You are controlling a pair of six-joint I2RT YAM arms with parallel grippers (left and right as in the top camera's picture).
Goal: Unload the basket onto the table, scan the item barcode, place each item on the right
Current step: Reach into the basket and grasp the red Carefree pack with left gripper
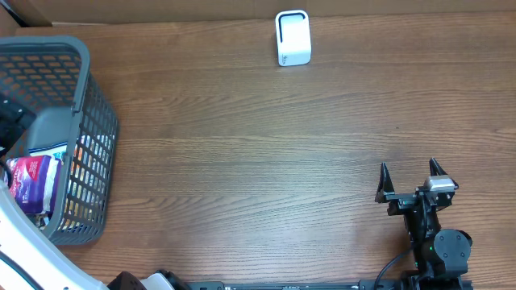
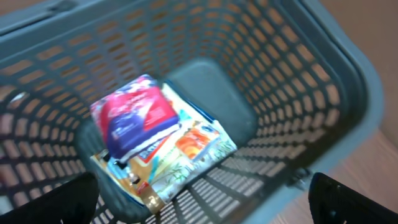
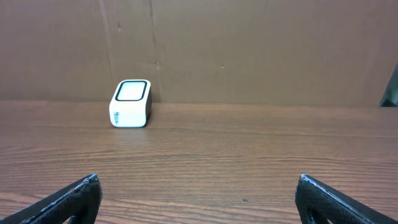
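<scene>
Left hand (image 2: 205,202) spread, right hand (image 1: 409,171) spread, one basket (image 1: 95,153), two packets (image 2: 134,115), one scanner (image 1: 293,38)

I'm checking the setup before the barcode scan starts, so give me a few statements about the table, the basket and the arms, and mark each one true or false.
1. The white scanner stands on the wooden table, outside the basket. True.
2. The right fingers grip a packet. False: they are open and empty.
3. The basket is empty. False: it holds several packets, with a pink and purple packet on top.
4. The left fingers are open above the basket. True.
</scene>
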